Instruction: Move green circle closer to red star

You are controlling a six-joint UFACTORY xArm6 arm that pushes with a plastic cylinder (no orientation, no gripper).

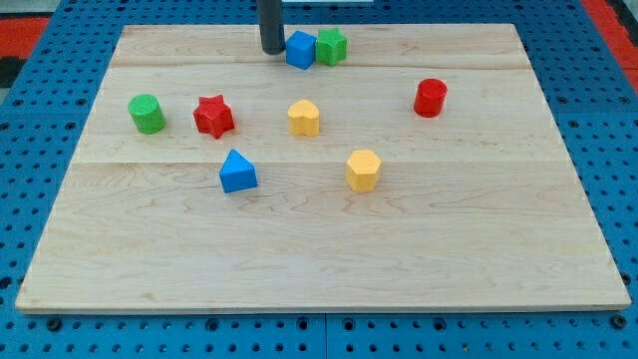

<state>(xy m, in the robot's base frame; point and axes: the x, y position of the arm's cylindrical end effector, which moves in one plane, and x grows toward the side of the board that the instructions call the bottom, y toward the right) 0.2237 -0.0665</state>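
The green circle [147, 113] is a green cylinder at the view's left on the wooden board [319, 249]. The red star [213, 116] stands just to its right, with a small gap between them. My tip [271, 49] is at the view's top, far from both, right beside the left side of a blue block [300, 49].
A green block [332, 46] touches the blue block's right side at the top. A yellow block [304, 118] sits mid-board, a red cylinder [431, 98] at the right, a blue triangular block [237, 172] and a yellow hexagonal block [364, 170] lower down.
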